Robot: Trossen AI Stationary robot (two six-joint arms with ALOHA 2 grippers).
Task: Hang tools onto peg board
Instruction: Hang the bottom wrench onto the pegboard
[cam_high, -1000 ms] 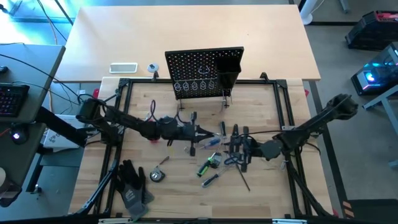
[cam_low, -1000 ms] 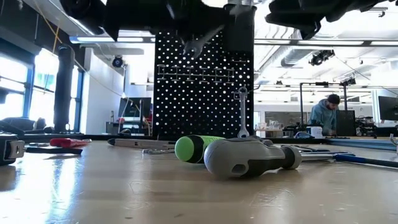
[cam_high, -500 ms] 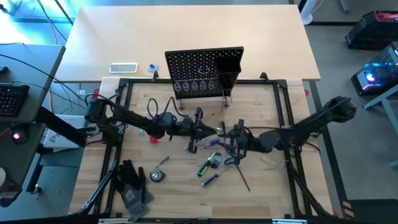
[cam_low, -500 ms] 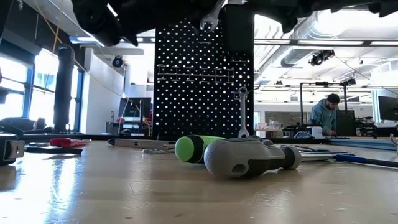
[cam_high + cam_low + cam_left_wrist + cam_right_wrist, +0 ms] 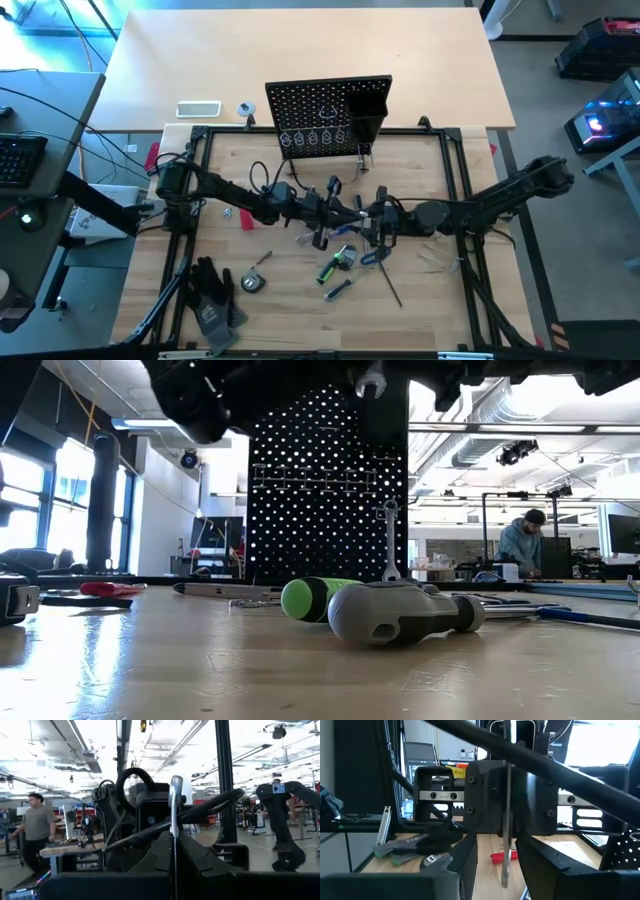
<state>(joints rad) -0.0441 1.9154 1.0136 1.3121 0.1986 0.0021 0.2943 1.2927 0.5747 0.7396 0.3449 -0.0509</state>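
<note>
My left gripper (image 5: pixel 338 205) hangs above the table's middle, shut on a silver wrench (image 5: pixel 175 820). The wrench's head (image 5: pixel 370 380) shows at the top of the low view. My right gripper (image 5: pixel 372 215) faces it from the right, open. In the right wrist view its fingers stand on either side of the wrench's shaft (image 5: pixel 506 820), with a gap on both sides. The black peg board (image 5: pixel 325 110) stands upright at the far middle, and another wrench (image 5: pixel 390 540) hangs on it. Green (image 5: pixel 330 268) and blue (image 5: pixel 338 290) screwdrivers lie on the table below the grippers. My left gripper pinches the wrench's shaft (image 5: pixel 175 865) between its two fingers. The fingers come from the table's left, slanting upward. The wrench is lifted clear of the table and stands roughly upright, its head (image 5: pixel 176 785) below the fingers.
Black gloves (image 5: pixel 215 295) and a tape measure (image 5: pixel 252 282) lie near left. A grey-handled tool (image 5: pixel 400 612) lies beside the green screwdriver (image 5: pixel 310 598). A white flat device (image 5: pixel 198 108) sits beyond the frame at far left. A person works in the room behind.
My left gripper has carried the wrench toward the table's right edge and tipped upward; the wrench's head has risen and shifted right in the low view. My right gripper has moved toward the left gripper and turned, so the two now face each other closely.
</note>
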